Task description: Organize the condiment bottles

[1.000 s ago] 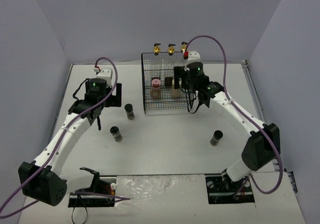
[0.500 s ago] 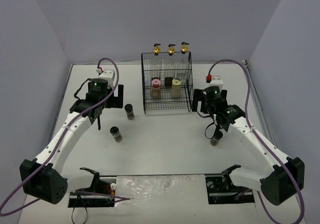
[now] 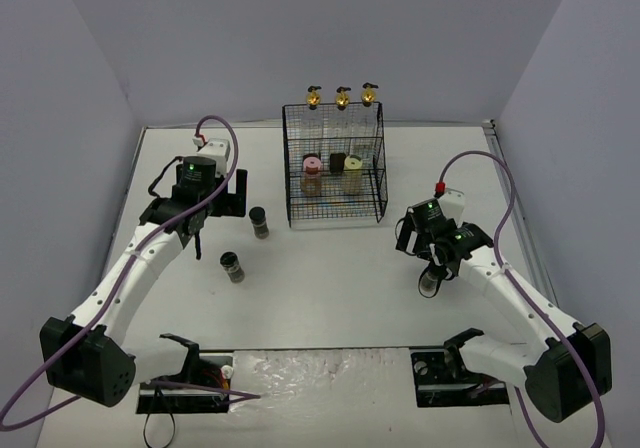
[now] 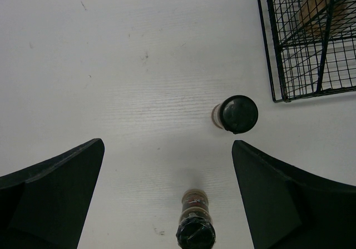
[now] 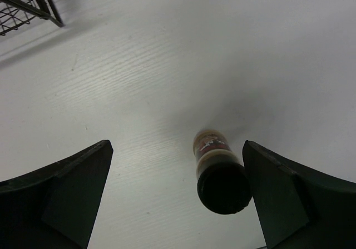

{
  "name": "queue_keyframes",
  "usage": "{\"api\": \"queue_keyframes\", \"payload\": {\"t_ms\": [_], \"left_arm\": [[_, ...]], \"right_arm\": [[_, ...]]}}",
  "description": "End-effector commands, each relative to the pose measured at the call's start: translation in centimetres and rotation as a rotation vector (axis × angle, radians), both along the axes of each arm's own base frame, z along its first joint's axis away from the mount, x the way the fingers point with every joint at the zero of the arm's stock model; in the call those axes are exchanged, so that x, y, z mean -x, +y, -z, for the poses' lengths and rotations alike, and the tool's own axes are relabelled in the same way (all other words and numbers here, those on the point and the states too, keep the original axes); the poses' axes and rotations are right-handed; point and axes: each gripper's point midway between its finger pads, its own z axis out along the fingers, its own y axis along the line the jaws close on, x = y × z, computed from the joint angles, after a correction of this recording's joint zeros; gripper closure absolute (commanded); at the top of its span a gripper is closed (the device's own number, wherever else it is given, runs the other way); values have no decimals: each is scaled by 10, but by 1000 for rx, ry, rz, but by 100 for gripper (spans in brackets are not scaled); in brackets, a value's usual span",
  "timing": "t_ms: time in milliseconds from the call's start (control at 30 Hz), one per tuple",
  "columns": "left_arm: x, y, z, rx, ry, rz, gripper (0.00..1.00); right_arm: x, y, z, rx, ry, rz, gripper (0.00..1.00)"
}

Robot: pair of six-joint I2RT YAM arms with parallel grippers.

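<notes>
Three tall glass bottles with gold spouts [image 3: 342, 98] stand at the back of the black wire rack [image 3: 296, 173]. In the rack sit a pink-capped jar [image 3: 312, 167], a small dark jar [image 3: 337, 161] and a cream-capped jar [image 3: 353, 166]. Three small black-capped jars stand on the table: one near the rack [image 3: 259, 220] [image 4: 237, 114], one lower left [image 3: 232, 266] [image 4: 196, 227], one at right [image 3: 431, 281] [image 5: 219, 178]. My left gripper [image 3: 198, 226] [image 4: 168, 144] is open and empty above the two left jars. My right gripper [image 3: 432, 260] [image 5: 177, 146] is open, above the right jar, which shows close to its right finger.
The rack's front left corner shows in the left wrist view [image 4: 278, 96] and its corner in the right wrist view [image 5: 33, 4]. Grey walls enclose the white table [image 3: 330, 268] on three sides. Cables loop over both arms.
My right arm has pulled back from the rack and swung down and right to the jar at the right. The cream-capped jar now shows clearly in the rack. The left arm has not moved.
</notes>
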Motion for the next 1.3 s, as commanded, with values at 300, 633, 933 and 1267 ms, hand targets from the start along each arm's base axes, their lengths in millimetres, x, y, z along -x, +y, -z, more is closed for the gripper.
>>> {"api": "queue_keyframes", "payload": {"t_ms": [300,633,933,1267], "left_arm": [[-11,2,-39,10,-113,-2,3],[-10,2,-39,9,-113,-5,3],[-11,3,-37,5,-106,-7,3],[-13,2,-35,6,-100,-5,3]], "right_arm": [[25,-28,-2,28,52,210,1],[26,-20,17,-28,75,230,31],[22,-12,18,-56,77,190,64],[-38,16,-65,-33,-69,-23,100]]}}
